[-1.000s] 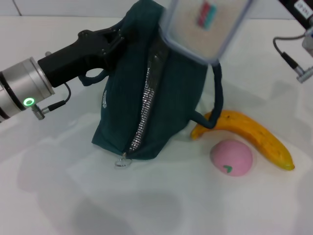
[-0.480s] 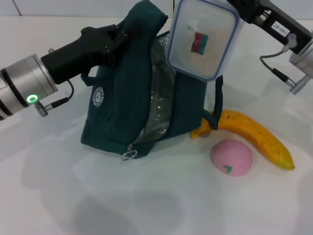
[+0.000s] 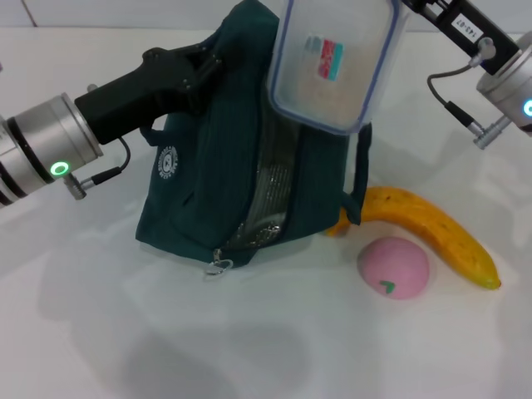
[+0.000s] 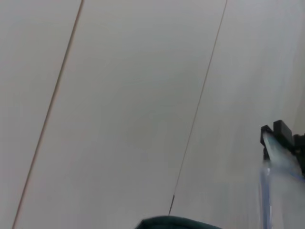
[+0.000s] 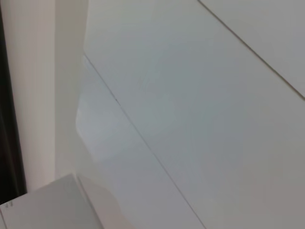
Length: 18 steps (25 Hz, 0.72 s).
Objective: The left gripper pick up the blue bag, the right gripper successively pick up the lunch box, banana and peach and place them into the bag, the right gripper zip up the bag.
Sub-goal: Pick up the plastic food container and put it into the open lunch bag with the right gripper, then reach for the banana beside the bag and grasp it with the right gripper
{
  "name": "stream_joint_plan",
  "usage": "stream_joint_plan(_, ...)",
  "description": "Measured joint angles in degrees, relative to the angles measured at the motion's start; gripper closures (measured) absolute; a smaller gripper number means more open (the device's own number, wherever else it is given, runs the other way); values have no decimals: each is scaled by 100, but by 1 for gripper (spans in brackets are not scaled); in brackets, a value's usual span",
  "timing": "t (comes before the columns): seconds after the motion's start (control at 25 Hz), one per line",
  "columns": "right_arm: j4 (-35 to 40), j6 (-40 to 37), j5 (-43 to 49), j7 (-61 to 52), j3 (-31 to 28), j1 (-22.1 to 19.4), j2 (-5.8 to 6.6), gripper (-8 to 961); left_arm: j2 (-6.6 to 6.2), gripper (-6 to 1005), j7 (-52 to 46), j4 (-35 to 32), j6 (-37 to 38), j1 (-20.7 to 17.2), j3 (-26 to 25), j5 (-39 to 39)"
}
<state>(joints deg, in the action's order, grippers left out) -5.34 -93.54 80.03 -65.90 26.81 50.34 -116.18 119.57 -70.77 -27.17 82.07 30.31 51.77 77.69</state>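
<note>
The blue bag stands on the white table, its top edge pinched by my left gripper, which is shut on the fabric. The zip is parted and silver lining shows in the gap. Just above that opening hangs the clear lunch box, tilted, label facing up, with my right gripper shut on its far upper edge. The banana and the pink peach lie on the table to the right of the bag. In the left wrist view only a sliver of the bag and the lunch box edge appear.
A rope handle droops down the bag's right side onto the banana's near end. The zip's ring pull rests on the table at the bag's front corner. Bare white table lies in front. The right wrist view shows only pale wall panels.
The bag has turned and spread, so its round logo and more lining now face me. The lunch box has come down from the top edge and shifted slightly left over the opening.
</note>
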Motion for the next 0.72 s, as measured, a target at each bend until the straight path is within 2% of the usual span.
stream_joint_plan(0.32, -303, 530, 60, 98, 37, 165, 0, 915, 5, 954, 4, 139, 38, 24, 0, -326)
stream_joint_plan(0.52, -204, 535, 147, 103, 50, 168, 0, 932, -12, 954, -7, 220, 42, 2, -11, -429)
stream_joint_plan(0.6, -38, 426, 153, 102, 84, 94, 0, 930, -19, 954, -5, 220, 44, -34, -20, -430)
stream_joint_plan(0.72, 525, 222, 155, 63, 228, -265, 17, 926, -27, 954, 5, 220, 44, -54, -25, -430)
